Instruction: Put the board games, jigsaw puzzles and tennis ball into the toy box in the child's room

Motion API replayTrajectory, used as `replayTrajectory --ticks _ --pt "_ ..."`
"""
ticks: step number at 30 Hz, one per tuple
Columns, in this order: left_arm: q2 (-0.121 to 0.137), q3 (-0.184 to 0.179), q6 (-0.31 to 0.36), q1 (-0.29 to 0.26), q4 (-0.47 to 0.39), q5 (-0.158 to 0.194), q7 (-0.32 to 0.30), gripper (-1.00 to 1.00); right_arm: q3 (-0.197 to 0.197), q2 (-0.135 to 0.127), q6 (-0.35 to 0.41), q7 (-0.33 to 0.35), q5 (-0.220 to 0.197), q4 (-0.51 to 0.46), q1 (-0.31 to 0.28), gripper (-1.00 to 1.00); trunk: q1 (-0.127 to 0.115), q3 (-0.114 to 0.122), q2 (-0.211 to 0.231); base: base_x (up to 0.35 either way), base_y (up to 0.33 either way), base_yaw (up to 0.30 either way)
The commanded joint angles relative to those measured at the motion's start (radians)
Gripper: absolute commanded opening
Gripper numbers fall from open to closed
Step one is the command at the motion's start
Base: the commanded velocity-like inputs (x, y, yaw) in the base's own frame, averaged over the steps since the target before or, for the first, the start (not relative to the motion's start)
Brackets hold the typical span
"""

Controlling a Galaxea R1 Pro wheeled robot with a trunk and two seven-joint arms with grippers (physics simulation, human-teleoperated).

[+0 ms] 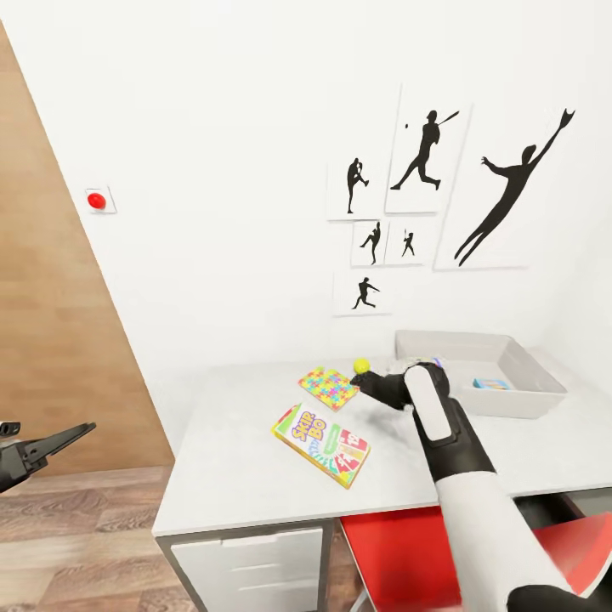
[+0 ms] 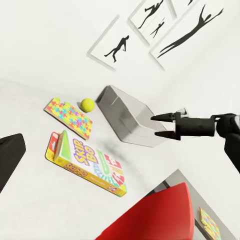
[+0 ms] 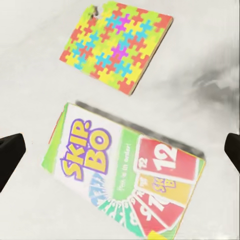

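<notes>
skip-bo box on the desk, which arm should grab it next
Right. The right gripper hovers open over the table beside the Skip-Bo box; the left gripper hangs off the table's edge.

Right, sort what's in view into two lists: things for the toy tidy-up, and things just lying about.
For the job:
- Skip-Bo board game
- jigsaw puzzle
- tennis ball
- toy box, a small blue box already inside
- table

Just lying about:
- red chair
- wall pictures
- red wall button
</notes>
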Motion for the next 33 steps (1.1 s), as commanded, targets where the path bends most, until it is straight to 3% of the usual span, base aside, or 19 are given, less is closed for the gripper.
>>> replayTrajectory --ticks 1,5,9,15,21,26,33 --pt "0.000 0.001 0.011 -0.001 0.000 -0.001 -0.004 1.00 -0.001 0.025 0.002 -0.077 -0.007 0.071 -0.046 1.00 0.000 -0.002 -0.001 0.000 0.000 0.000" --pt "0.000 0.001 0.011 0.000 0.000 -0.001 -0.004 1.00 0.007 0.066 -0.044 -0.174 -0.002 0.287 -0.168 1.00 0.000 -0.002 -0.001 0.000 0.044 0.000" --pt "0.002 0.001 0.012 -0.001 0.001 -0.002 -0.004 1.00 0.071 0.071 -0.081 -0.197 0.014 0.370 -0.209 1.00 0.000 -0.002 -0.001 0.000 0.215 0.000" --pt "0.002 0.001 0.012 -0.001 0.005 -0.003 -0.004 1.00 0.129 0.071 -0.094 -0.203 0.020 0.389 -0.218 1.00 0.000 -0.002 -0.001 0.000 0.275 0.000" --pt "0.002 0.001 0.011 -0.001 0.006 -0.003 -0.004 1.00 0.134 0.066 -0.097 -0.202 0.021 0.395 -0.220 1.00 0.000 -0.007 -0.001 0.000 0.228 0.000" --pt "0.002 0.001 0.011 0.000 0.006 -0.003 -0.004 1.00 0.134 0.058 -0.150 -0.200 0.022 0.400 -0.220 1.00 0.000 -0.014 -0.001 0.000 0.049 0.000" --pt "0.002 0.000 0.011 0.000 0.006 -0.003 -0.004 1.00 0.133 0.028 -0.174 -0.199 0.022 0.402 -0.220 1.00 0.000 -0.026 -0.001 0.000 0.007 0.000"
